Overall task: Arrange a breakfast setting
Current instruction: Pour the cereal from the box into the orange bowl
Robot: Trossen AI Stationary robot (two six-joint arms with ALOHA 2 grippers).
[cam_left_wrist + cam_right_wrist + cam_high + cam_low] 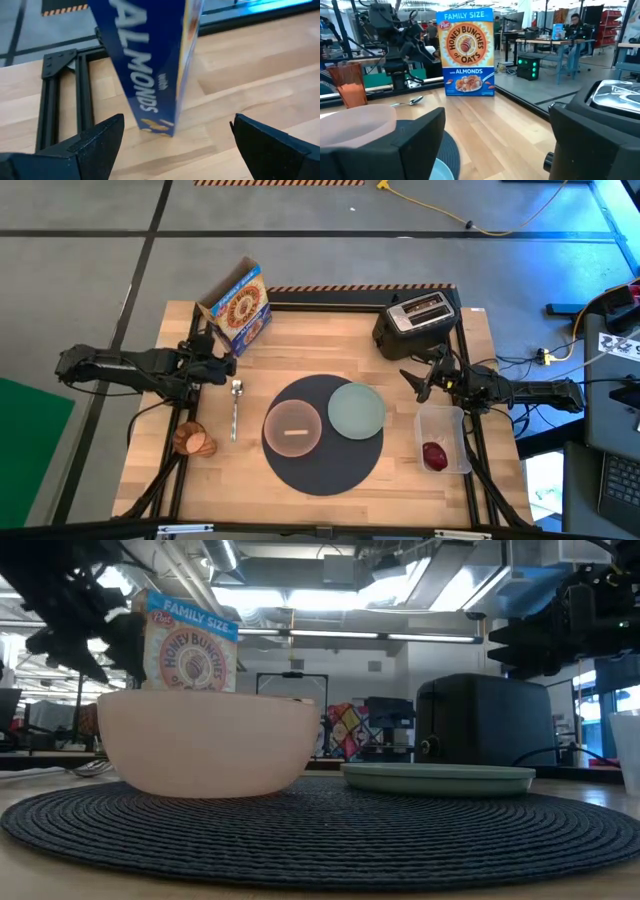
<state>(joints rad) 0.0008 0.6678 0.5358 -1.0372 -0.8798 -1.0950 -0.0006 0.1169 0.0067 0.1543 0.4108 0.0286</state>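
Since both the bowl (293,427) and plate (357,410) are sitting on the mat (325,470), the left gripper (222,366) and right gripper (421,380) are hanging wide apart, holding nothing

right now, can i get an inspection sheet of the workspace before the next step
surface: pale wooden table, bare wood showing along the near edge
job's things: round dark grey mat holds translucent pink bowl and pale green plate; metal spoon and amber cup, standing upright, left of the mat; small red fruit in a clear tub
clutter: black toaster, blue-and-yellow cereal box at the back
grippers: left gripper by the box, jaws open; right gripper near the toaster, jaws open
cables: yellow cable on the floor
surroundings: grey floor, desks behind
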